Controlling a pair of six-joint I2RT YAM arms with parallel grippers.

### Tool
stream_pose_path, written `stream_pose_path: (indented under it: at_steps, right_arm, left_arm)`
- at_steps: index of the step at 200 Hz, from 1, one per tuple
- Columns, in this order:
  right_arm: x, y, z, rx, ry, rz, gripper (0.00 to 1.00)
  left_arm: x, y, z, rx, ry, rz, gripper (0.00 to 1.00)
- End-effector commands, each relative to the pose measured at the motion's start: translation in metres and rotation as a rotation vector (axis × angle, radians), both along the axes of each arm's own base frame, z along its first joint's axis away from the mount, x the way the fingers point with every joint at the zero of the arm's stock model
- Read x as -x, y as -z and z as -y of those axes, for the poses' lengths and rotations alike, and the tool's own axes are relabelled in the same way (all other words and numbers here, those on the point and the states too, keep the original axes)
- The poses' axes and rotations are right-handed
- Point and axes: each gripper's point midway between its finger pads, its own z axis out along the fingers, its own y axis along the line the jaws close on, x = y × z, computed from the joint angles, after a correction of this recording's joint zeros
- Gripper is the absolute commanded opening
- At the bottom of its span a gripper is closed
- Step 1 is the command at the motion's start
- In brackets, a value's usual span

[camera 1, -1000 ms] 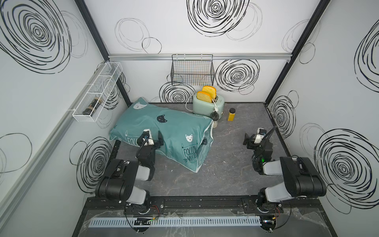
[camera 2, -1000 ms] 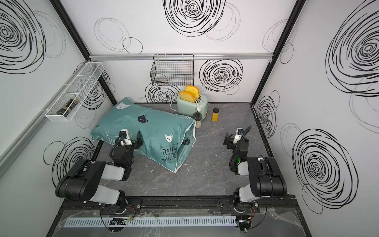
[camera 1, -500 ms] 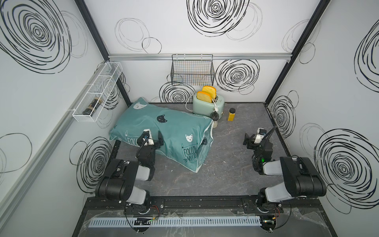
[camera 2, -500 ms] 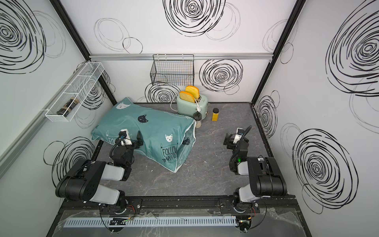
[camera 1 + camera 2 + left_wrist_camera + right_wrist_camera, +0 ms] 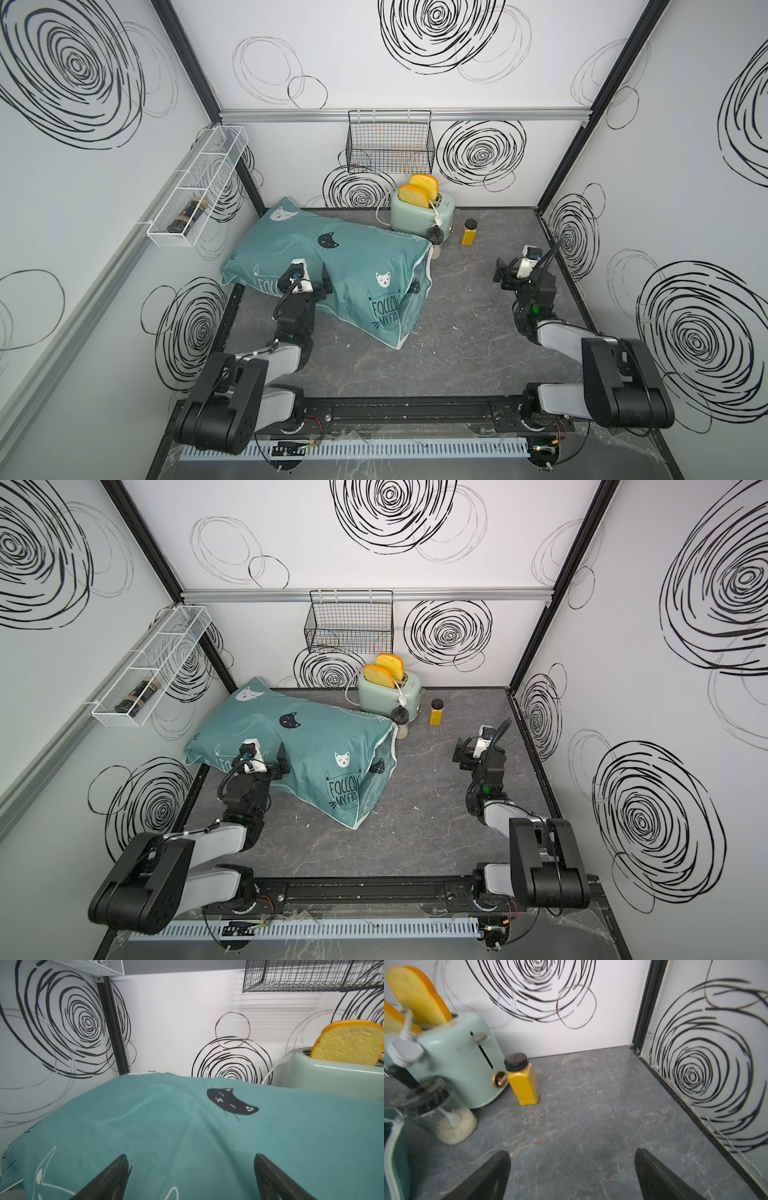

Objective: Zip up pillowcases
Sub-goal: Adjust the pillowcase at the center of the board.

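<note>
Zipping looks unstarted: plump teal cat-print fabric pillowcase [image 5: 353,257] hugs the grey tabletop's [image 5: 457,332] left edge. Left gripper [image 5: 190,1157] and right gripper [image 5: 572,1152] both gape wide, gripping nothing.

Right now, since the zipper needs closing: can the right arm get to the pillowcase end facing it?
Probably yes. The right gripper stands open over bare table, and nothing lies between it and that end of the pillowcase; the glass jar sits only at its far corner.

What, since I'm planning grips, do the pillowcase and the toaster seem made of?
Pillowcase: soft matte fabric, perhaps slightly velvety; it creases and folds over the filling. Toaster: smooth glossy mint shell, painted metal or plastic, which I cannot tell; it shows bright highlights.
</note>
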Motion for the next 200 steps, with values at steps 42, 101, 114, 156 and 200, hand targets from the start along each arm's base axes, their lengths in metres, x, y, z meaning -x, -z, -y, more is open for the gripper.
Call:
stream_pose_path:
  at_steps: [42,101,114,156,200]
  right_arm:
    - [0.019,-0.052,0.028,-0.389,0.126,0.011,0.98]
    - [0.003,-0.068,-0.005,-0.656,-0.086,-0.052,0.98]
    - [-0.007,-0.074,-0.034,-0.733,-0.187,-0.101,0.98]
    - [-0.042,-0.078,-0.146,-0.746,-0.459,-0.300,0.97]
    - [-0.055,-0.059,-0.221,-0.776,-0.589,-0.424,0.97]
  left_arm:
    - [0.015,-0.089,0.006,0.472,0.116,0.202,0.96]
    - [0.004,-0.056,-0.001,0.904,0.103,-0.025,0.96]
    - [0.006,-0.054,0.011,0.953,0.080,-0.073,0.96]
    - [0.036,-0.029,0.059,1.028,-0.021,-0.280,0.96]
    - [0.065,0.002,0.090,1.077,-0.034,-0.416,0.96]
